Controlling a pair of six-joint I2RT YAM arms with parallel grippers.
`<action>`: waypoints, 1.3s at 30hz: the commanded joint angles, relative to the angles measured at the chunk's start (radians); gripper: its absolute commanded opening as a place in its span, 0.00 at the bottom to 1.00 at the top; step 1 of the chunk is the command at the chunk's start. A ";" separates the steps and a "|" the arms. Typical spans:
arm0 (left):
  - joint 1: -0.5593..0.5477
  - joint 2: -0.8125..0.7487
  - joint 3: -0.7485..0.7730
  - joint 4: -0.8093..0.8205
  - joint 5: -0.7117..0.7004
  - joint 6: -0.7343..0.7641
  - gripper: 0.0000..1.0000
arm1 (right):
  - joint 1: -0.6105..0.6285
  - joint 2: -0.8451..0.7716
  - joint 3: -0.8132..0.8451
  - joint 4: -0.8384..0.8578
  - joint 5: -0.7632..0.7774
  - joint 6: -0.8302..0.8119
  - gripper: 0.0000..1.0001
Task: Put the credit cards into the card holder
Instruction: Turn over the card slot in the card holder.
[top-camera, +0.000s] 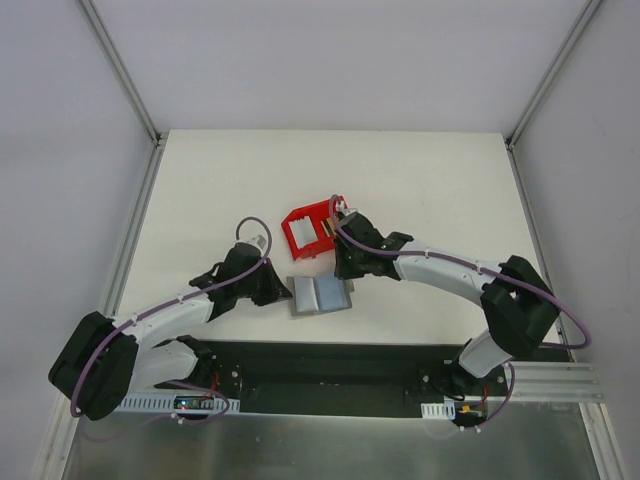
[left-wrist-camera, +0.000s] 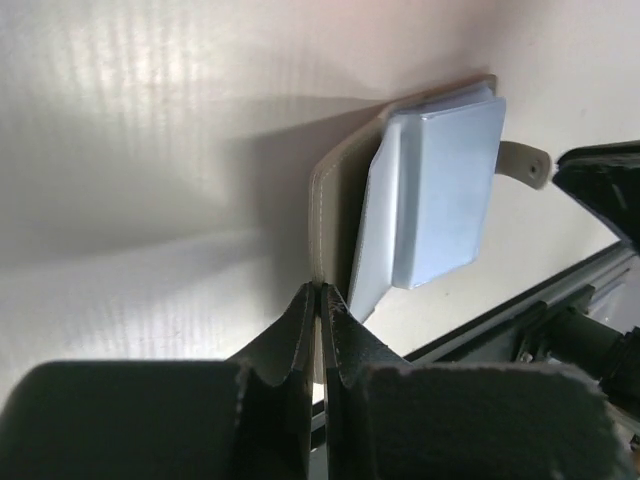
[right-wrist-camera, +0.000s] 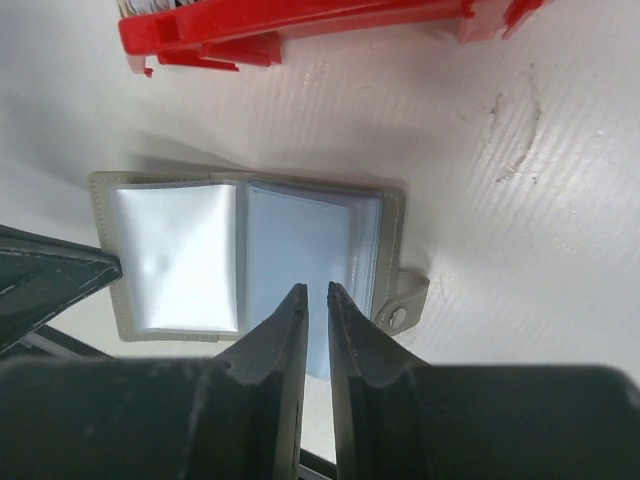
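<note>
**Colours around the right hand**

The card holder (right-wrist-camera: 170, 255), just ahead of the black-fingered right gripper (right-wrist-camera: 317, 292), has a stitched grey-beige cover and glossy pale blue sleeves (nearly white where light catches them). Beyond it, the bin (right-wrist-camera: 300, 25) is bright red. The table (right-wrist-camera: 520, 220) is off-white and faintly ribbed. A purple cable (top-camera: 440, 262) trails behind the hand.

**White table, two things lying on it**

The table (top-camera: 420, 180) has a matte white top, faintly ribbed and a little scuffed, with a metal rail along either side. Near its front edge the card holder (top-camera: 320, 296) lies open, grey cover on the surface and pale plastic sleeves facing up, with its snap tab sticking out sideways. Just beyond it, not touching, sits the red bin (top-camera: 291, 235).
</note>
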 joint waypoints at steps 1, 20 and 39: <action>0.006 -0.036 -0.038 -0.034 -0.079 -0.035 0.00 | 0.001 -0.010 -0.016 0.051 -0.067 0.047 0.17; 0.006 0.017 -0.058 0.006 -0.072 -0.041 0.00 | -0.003 0.105 -0.055 0.104 -0.213 0.134 0.22; 0.006 0.134 -0.124 0.073 -0.109 -0.135 0.00 | 0.007 0.207 0.010 0.432 -0.541 0.142 0.28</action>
